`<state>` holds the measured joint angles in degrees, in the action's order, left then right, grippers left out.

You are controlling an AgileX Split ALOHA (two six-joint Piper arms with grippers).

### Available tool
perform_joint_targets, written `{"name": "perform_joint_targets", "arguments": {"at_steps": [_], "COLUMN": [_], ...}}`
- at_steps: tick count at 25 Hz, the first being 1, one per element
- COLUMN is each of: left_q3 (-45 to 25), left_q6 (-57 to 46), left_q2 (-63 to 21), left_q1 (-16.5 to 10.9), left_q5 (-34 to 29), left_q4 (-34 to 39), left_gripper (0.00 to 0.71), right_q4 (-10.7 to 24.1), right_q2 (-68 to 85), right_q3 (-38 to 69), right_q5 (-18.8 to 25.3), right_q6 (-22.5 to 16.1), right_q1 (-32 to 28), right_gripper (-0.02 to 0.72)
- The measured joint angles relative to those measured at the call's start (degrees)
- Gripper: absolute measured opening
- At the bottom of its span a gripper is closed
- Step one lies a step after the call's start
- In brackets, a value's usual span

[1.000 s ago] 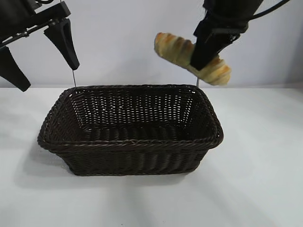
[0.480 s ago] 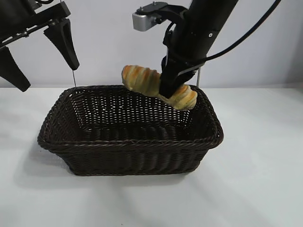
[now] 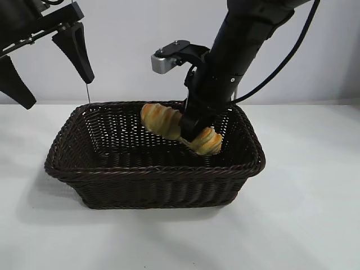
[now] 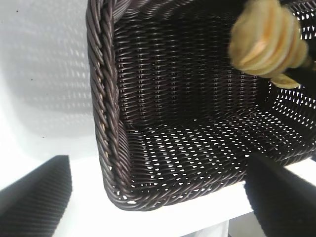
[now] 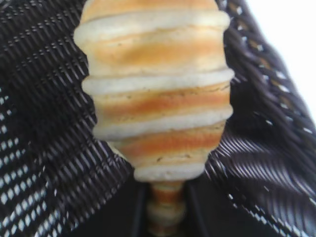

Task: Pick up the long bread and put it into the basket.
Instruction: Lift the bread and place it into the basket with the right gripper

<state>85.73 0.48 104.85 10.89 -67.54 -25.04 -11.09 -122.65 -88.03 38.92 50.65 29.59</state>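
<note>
A white tabletop [image 3: 315, 214] carries a large dark brown wicker basket [image 3: 154, 183], its long side running left to right. Reaching down from the upper right, the right end effector [image 3: 191, 128] is clamped across the middle of the long bread [image 3: 160, 120], a golden ridged loaf with browner stripes. The loaf hangs inside the basket's opening, toward the right and far part of it, at about rim level. Its long axis runs roughly left to right, tilted so that the left end sits higher and the right end dips lower, toward the basket's right wall. From where I stand, I cannot tell whether the low end touches the weave; it looks to be just above the floor.

The wrist view confirms the grip: the loaf sticks out from between the two fingers, with wicker behind it.

The left end effector [image 3: 48, 64] hangs above and beyond the basket's left far corner, its fingers spread wide and holding nothing, well apart from the bread.

In my judgement the bread lies directly under the right arm's grip, so what remains is a short drop and a release.
</note>
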Motion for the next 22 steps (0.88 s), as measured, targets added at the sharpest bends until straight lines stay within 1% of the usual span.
{"name": "perform_joint_targets", "arguments": {"at_steps": [4,5,6,7,9,10,11,13,17,18,20,21,22], "left_q3": [0.00,0.00,0.00,0.00,0.00,0.00,0.00,0.00,0.00,0.00,0.00,0.00,0.00], "left_q6": [0.00,0.00,0.00,0.00,0.00,0.00,0.00,0.00,0.00,0.00,0.00,0.00,0.00], "left_q2": [0.00,0.00,0.00,0.00,0.00,0.00,0.00,0.00,0.00,0.00,0.00,0.00,0.00], "left_q1": [0.00,0.00,0.00,0.00,0.00,0.00,0.00,0.00,0.00,0.00,0.00,0.00,0.00], "left_q5": [0.00,0.00,0.00,0.00,0.00,0.00,0.00,0.00,0.11,0.25,0.37,0.50,0.64], "left_q4": [0.06,0.06,0.06,0.06,0.06,0.06,0.06,0.06,0.06,0.06,0.06,0.06,0.06], "left_gripper": [0.686,0.686,0.686,0.686,0.686,0.686,0.686,0.686,0.686,0.686,0.686,0.686,0.686], "right_q4": [0.47,0.60,0.64,0.64,0.64,0.64,0.64,0.79,2.72,3.69,6.11,7.10,8.21], "right_q2": [-0.07,-0.07,-0.07,-0.07,-0.07,-0.07,-0.07,0.38,3.13,4.23,6.38,7.43,8.41], "right_q3": [0.00,-0.06,-0.06,-0.06,-0.06,-0.06,-0.06,-0.06,-0.06,-0.06,-0.33,-0.78,-1.28], "right_q5": [-3.02,-3.29,-3.37,-3.45,-3.49,-3.49,-3.33,-2.80,-1.05,-0.40,1.59,3.42,5.39], "right_q6": [-1.63,-1.93,-2.08,-2.24,-2.48,-2.48,-2.68,-4.84,-15.04,-18.48,-26.78,-30.66,-35.66], "right_q1": [0.12,0.12,0.12,0.12,0.12,0.12,0.12,0.12,0.14,0.14,0.14,0.14,0.14], "right_gripper": [0.140,0.166,0.209,0.286,0.498,0.567,0.618,0.666,0.687,0.688,0.692,0.693,0.694]}}
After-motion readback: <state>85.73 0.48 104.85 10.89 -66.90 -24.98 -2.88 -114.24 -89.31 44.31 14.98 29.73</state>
